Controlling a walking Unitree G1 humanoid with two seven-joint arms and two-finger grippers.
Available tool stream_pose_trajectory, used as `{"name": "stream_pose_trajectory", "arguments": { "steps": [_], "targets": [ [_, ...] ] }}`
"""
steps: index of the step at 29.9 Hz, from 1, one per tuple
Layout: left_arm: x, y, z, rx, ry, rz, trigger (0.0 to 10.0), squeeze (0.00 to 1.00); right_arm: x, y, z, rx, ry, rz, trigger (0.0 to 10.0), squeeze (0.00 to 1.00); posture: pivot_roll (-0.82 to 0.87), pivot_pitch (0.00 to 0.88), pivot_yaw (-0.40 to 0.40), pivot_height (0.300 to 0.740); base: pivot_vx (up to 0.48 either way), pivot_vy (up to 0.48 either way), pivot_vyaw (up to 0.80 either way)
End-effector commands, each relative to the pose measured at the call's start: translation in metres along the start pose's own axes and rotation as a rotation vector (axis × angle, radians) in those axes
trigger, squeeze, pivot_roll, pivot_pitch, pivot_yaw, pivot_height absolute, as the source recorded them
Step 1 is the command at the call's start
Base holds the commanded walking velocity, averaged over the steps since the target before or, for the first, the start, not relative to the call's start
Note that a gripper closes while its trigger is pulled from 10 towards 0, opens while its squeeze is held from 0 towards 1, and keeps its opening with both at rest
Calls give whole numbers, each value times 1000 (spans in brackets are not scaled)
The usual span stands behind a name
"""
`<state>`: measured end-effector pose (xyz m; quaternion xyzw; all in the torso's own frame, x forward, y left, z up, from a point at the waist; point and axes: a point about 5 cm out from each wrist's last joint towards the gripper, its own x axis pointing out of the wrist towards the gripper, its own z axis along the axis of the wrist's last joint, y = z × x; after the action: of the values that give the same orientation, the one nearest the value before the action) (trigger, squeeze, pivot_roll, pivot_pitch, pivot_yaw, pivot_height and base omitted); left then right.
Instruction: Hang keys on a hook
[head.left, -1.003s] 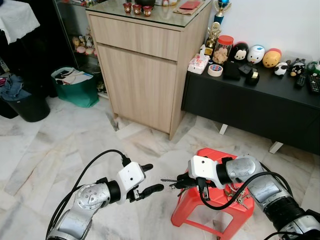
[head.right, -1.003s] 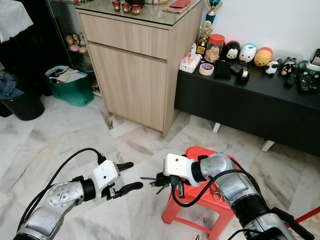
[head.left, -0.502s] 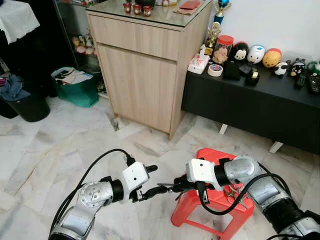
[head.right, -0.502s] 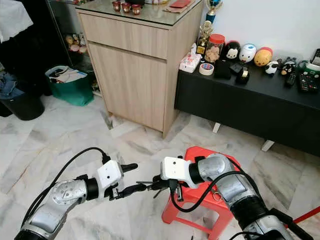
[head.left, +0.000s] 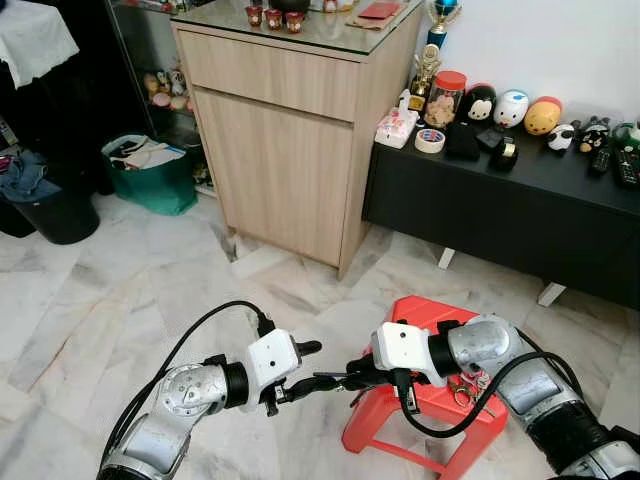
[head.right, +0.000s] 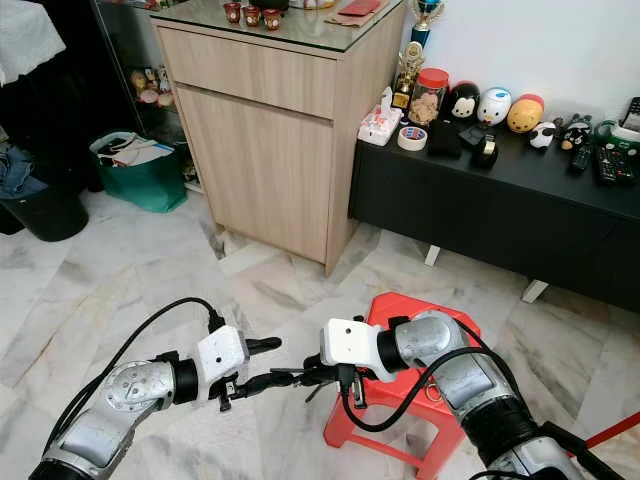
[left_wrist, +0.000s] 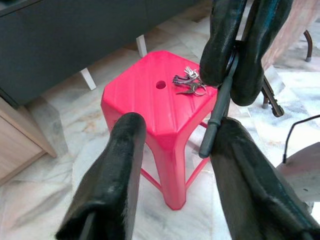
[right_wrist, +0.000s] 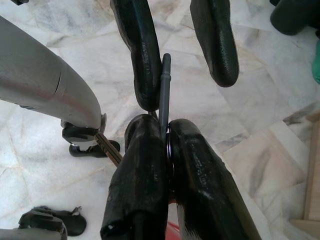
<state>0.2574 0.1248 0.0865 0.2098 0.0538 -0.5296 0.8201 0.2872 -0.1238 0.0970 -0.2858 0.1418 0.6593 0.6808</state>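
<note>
Red stool (head.left: 430, 400) behind right gripper (head.left: 352, 378), 1 key bunch (left_wrist: 189, 82) on top; right clamps slim grey rod (right_wrist: 164, 90); left gripper (head.left: 305, 366) spread around it.

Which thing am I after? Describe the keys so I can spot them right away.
Find the red plastic stool on the marble floor in front of the black sideboard. On its flat seat, beside the round centre hole, lies a small bunch of silver keys on a ring, the one metal thing there.
</note>
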Motion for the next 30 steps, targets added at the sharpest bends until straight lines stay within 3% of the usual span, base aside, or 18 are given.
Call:
{"name": "stream_pose_trajectory", "arguments": {
  "steps": [1,30],
  "targets": [
    [0,1,3,18,-14,-2,0,0,1,4,2,-9,0,26,10000,0,86,67,-35,740,0,0,0],
    [0,7,14,-33,-115,26,0,0,3,15,-7,-12,41,88,10000,0,89,69,-32,740,0,0,0]
  ]
}}
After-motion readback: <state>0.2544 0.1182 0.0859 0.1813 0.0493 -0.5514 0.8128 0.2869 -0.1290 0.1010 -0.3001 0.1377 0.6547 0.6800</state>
